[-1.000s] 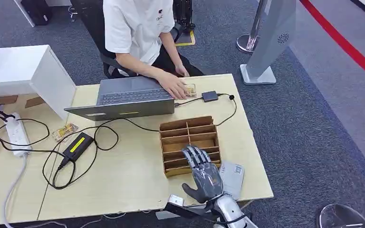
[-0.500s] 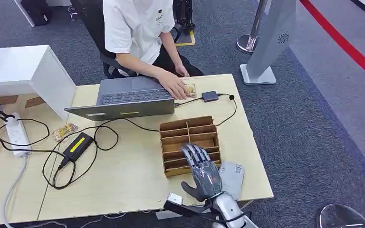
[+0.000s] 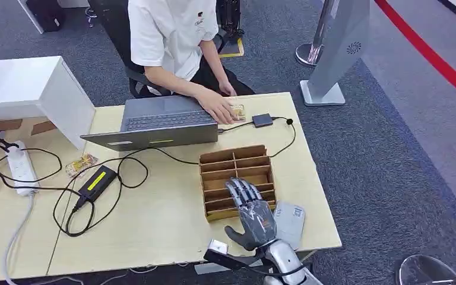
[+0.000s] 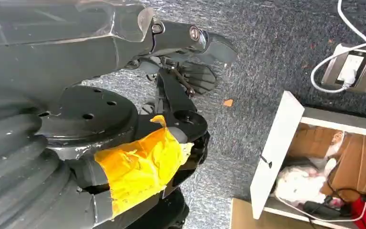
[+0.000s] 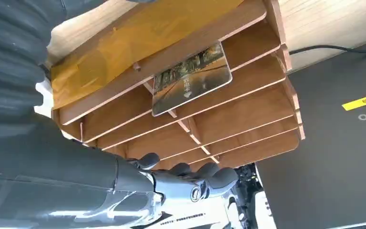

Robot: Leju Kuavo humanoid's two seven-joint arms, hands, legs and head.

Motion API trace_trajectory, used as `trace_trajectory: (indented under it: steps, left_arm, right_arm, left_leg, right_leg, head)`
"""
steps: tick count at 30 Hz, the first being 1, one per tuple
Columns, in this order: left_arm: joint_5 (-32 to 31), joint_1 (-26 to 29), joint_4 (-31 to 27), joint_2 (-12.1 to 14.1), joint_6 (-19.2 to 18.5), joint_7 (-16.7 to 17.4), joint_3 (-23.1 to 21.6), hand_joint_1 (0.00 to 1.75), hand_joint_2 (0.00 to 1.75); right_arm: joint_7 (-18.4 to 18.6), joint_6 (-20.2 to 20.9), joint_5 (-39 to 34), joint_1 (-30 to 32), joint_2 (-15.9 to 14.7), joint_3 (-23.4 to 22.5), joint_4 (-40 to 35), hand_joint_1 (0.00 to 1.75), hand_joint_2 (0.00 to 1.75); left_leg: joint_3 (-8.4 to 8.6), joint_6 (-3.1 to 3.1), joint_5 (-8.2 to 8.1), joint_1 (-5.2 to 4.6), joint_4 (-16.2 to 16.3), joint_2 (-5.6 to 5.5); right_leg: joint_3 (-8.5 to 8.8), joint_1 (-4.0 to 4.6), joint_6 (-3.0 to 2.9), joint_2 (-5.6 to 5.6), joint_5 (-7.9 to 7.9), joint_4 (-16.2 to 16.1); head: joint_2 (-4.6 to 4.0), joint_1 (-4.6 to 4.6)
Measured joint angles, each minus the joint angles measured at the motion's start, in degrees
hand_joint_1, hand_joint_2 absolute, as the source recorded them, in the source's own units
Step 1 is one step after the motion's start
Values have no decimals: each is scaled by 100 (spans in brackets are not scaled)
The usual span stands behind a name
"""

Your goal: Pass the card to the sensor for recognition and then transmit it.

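A wooden slotted organizer (image 3: 237, 178) stands on the table's right part. In the right wrist view a card with a brownish picture (image 5: 190, 78) leans in one of the organizer's (image 5: 228, 114) slots. My right hand (image 3: 250, 214) hovers over the organizer's near slots, fingers stretched forward and apart, holding nothing; its fingers (image 5: 190, 174) reach past the card. A small black sensor box (image 3: 262, 120) on a cable lies at the far side, beside the person's hand. My left hand (image 4: 186, 38) hangs over the carpet, fingers loose, with nothing in them.
A flat grey device (image 3: 290, 217) lies right of my right hand near the table edge. A person (image 3: 172, 35) sits behind an open laptop (image 3: 166, 122), one hand on a card (image 3: 235, 111). Cables, a power brick (image 3: 97, 180) and a power strip (image 3: 21, 167) cover the left side.
My right hand has shifted slightly to the left over the organizer's near slots, uncovering a little more of the grey device. The person and the table's things have not moved.
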Motion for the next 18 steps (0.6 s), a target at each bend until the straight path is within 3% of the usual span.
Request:
trace_trajectory:
  steps: [14, 15, 16, 18]
  left_arm:
    - [-135, -1, -2, 0, -46, 0, -135, 0, 175]
    - [-138, -2, -2, 0, -48, 0, -144, 0, 175]
    - [-144, -2, -2, 0, -50, 0, -159, 0, 175]
    - [-153, -3, -2, 0, -59, 0, -164, 0, 175]
  right_arm:
    - [-74, 41, -116, -107, 52, -2, 146, 0, 175]
    - [-79, 41, -118, -110, 52, -2, 157, 99, 175]
    - [-89, 41, -118, -112, 52, -2, 173, 175, 175]
    - [-101, 39, -131, -112, 61, -4, 197, 175, 175]
  left_leg:
    - [0, 0, 0, 0, 0, 0]
    - [0, 0, 0, 0, 0, 0]
    - [0, 0, 0, 0, 0, 0]
    - [0, 0, 0, 0, 0, 0]
  right_leg:
    - [0, 0, 0, 0, 0, 0]
    - [0, 0, 0, 0, 0, 0]
    - [0, 0, 0, 0, 0, 0]
    - [0, 0, 0, 0, 0, 0]
  head:
    - [2, 0]
    - [0, 0]
    - [2, 0]
    - [0, 0]
